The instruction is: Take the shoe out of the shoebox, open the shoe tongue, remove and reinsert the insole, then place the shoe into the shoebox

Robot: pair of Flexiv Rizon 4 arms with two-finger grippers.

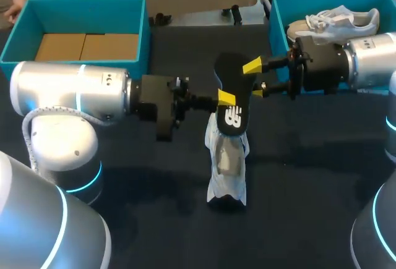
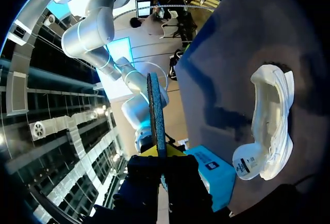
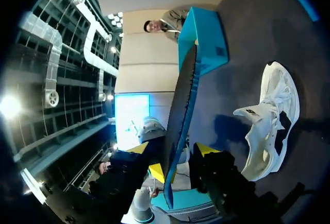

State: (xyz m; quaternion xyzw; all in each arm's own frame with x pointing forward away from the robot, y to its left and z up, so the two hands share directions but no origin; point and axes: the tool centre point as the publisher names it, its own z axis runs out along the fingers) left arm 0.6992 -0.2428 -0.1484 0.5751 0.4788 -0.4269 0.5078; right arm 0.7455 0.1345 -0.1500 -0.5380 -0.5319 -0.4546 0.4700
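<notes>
The shoe (image 1: pixel 227 164) stands upright on the dark matte desk (image 1: pixel 309 176), so reinserting likely needs 1 arm steadying it while the toe end feeds in flat. The shoe is soft white mesh. The insole (image 1: pixel 234 96) above it is thin black foam, pinched in the left gripper's (image 1: pixel 226 99) jaws. The right gripper's (image 1: pixel 254 79) jaws stand wide astride it.

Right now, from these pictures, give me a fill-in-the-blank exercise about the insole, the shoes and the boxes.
1. The left tool grips the black ____ in the air.
2. Under it, a white shoe lies on the dark ____.
3. A second shoe sits in the ____-hand box.
Missing words: insole; table; right.
</notes>
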